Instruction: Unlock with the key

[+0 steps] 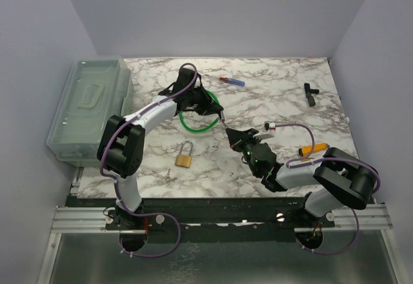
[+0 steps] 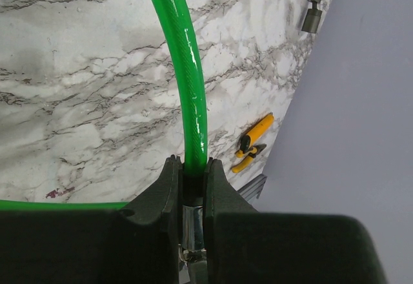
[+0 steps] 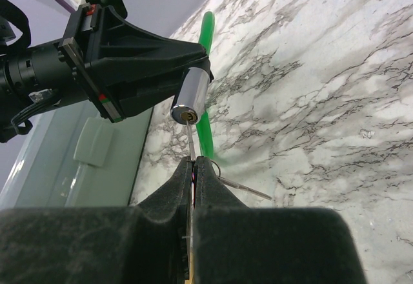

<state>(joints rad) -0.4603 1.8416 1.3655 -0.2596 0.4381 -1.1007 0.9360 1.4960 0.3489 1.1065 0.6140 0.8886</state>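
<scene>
At the lock cylinder [image 3: 191,97] clamped in the left fingers [image 2: 222,192], the key [image 3: 191,141] pinched by the right fingers [image 3: 213,190] meets the keyhole [image 3: 186,114]; misalignment could bend it.

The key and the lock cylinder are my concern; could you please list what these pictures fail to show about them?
Head of the key: right wrist view, buried between the right pincer's fingers.
Insertion depth: right wrist view, tip meets the lock cylinder's keyhole; depth unclear.
Keyhole end: left wrist view, hidden by the left pincer.
Whole key: top external view, too small.
</scene>
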